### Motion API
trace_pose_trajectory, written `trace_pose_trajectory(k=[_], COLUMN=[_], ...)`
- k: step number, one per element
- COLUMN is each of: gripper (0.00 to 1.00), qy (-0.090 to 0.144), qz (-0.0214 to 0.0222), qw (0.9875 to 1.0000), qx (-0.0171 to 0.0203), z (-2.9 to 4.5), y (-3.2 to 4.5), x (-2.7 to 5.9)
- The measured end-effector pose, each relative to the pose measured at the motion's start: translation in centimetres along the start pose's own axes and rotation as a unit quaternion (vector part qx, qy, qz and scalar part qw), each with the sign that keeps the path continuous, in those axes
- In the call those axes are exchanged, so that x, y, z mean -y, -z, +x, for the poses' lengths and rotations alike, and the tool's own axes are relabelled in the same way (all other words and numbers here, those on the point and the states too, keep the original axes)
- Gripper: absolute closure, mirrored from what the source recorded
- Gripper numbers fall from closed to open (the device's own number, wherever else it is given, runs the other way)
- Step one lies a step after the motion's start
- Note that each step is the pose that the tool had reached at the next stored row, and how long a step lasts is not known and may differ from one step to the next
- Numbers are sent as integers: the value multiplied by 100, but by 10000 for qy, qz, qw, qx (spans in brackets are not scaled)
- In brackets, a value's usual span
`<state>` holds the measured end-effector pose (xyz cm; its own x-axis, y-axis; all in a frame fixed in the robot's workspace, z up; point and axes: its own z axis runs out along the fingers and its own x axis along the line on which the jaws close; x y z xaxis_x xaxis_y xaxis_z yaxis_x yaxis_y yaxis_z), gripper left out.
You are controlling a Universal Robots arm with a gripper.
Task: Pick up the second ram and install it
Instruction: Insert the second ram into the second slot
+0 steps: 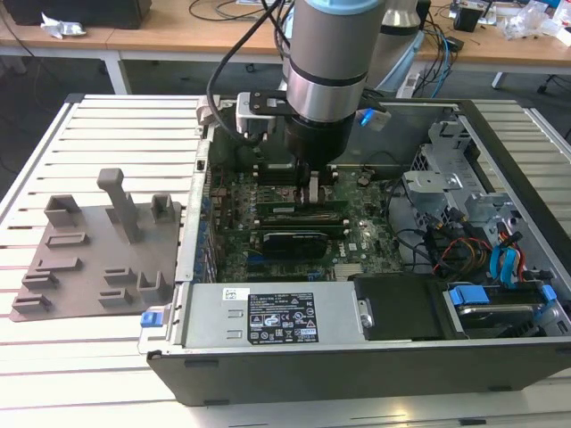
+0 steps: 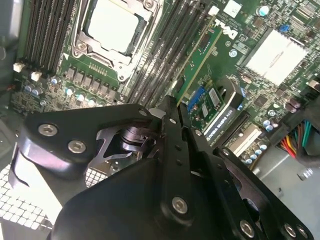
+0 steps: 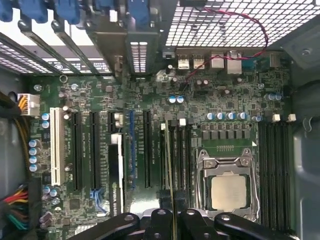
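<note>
My gripper [image 2: 176,112] is clenched on the second ram [image 2: 200,59], held on edge between the fingertips directly beneath my wrist. In the second wrist view its long axis runs toward one o'clock, parallel with the empty memory slots [image 2: 165,55] beside the CPU socket [image 2: 115,25]. It sits just over those slots; seating cannot be confirmed.

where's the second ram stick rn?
The ram stick is held on edge over the slots beside the CPU socket, under the gripper, in the second wrist view.
</note>
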<state>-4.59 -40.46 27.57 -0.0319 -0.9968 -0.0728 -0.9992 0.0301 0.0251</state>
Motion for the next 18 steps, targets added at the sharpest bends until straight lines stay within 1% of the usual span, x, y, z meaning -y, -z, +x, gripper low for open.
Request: trace_pose_trajectory(k=[3, 6, 18], gripper=[86, 86, 86], qy=[0, 0, 0], qz=[0, 0, 0], qw=[10000, 10000, 10000], qx=[0, 0, 0], z=[-59, -82, -109], y=[-47, -85, -208], x=[1, 2, 4])
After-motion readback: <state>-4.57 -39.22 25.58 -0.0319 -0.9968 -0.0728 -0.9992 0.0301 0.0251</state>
